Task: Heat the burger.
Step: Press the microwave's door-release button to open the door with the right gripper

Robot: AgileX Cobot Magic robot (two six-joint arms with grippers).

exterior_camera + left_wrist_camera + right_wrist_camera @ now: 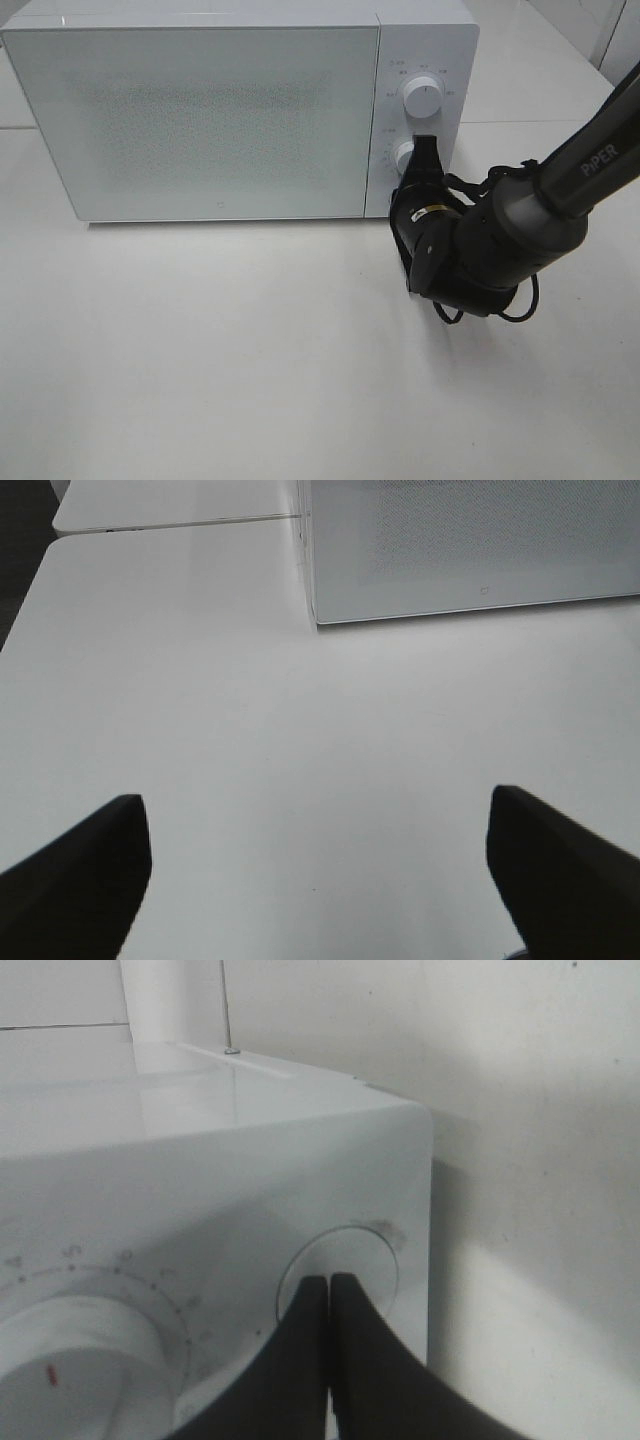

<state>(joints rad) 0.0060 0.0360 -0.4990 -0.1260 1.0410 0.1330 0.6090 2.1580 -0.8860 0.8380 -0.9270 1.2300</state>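
Note:
The burger is out of view. The white microwave (200,110) stands at the back of the table with its door shut and its speckled front opaque. My right gripper (425,145) is shut, with nothing between its fingers. Its tips rest against the lower round knob (404,158) on the control panel, seen close up in the right wrist view as the knob (365,1255) just beyond the gripper (330,1282). The upper dial (423,97) sits above it. My left gripper (320,880) hangs open over bare white table, short of the microwave's lower corner (318,620).
The dark right arm (540,200) reaches in from the right edge, with a cable looped beneath it. A seam between two tabletops (170,525) runs beside the microwave. White table (250,350) spreads in front of the oven.

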